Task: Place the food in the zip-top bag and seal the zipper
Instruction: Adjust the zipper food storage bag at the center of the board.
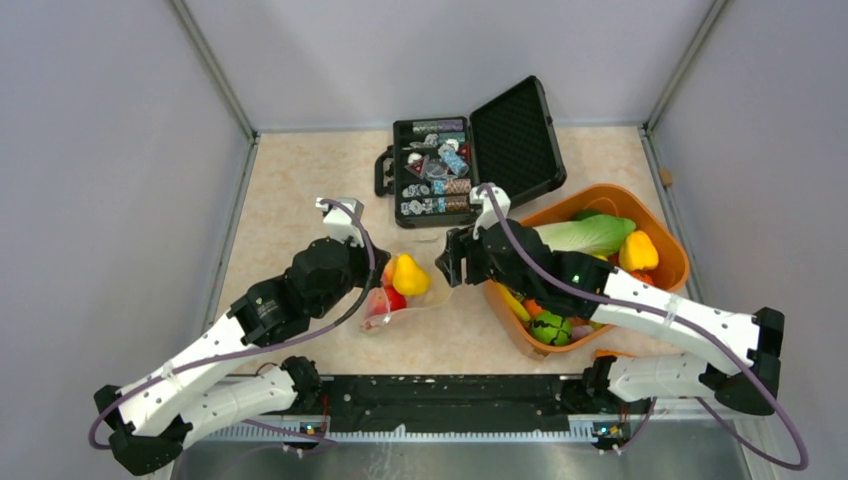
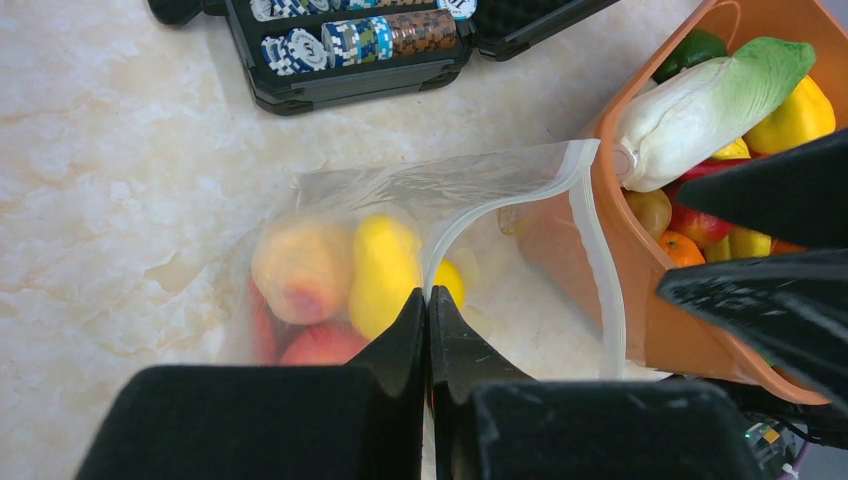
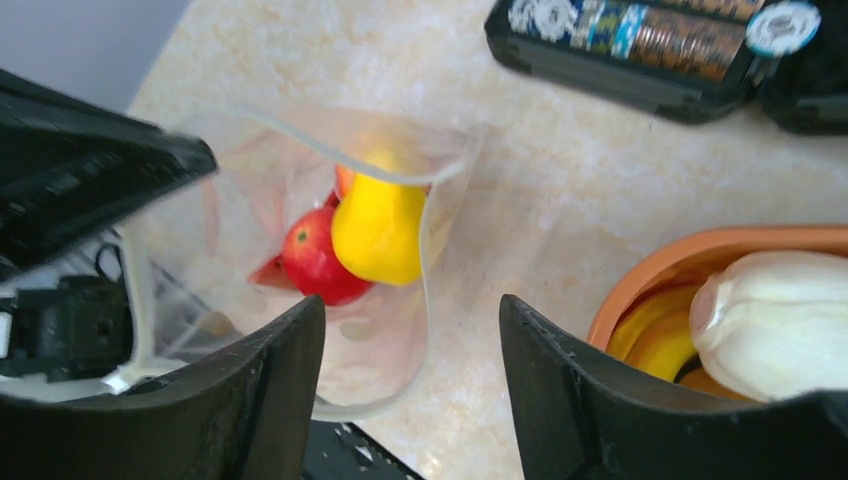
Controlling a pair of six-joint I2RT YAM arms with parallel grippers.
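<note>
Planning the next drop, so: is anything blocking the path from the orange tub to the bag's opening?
Nothing visible does. The left end effector pinches the zip-top bag at its rim, its mouth gaping beside the orange tub. The open right end effector hangs over it, empty.

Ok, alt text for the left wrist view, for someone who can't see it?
The left gripper, shut, pinches the near rim of the open zip-top bag, which holds a peach, a yellow pepper and something red. An orange tub of more toy food stands to the right, and a black case of poker chips lies beyond.
</note>
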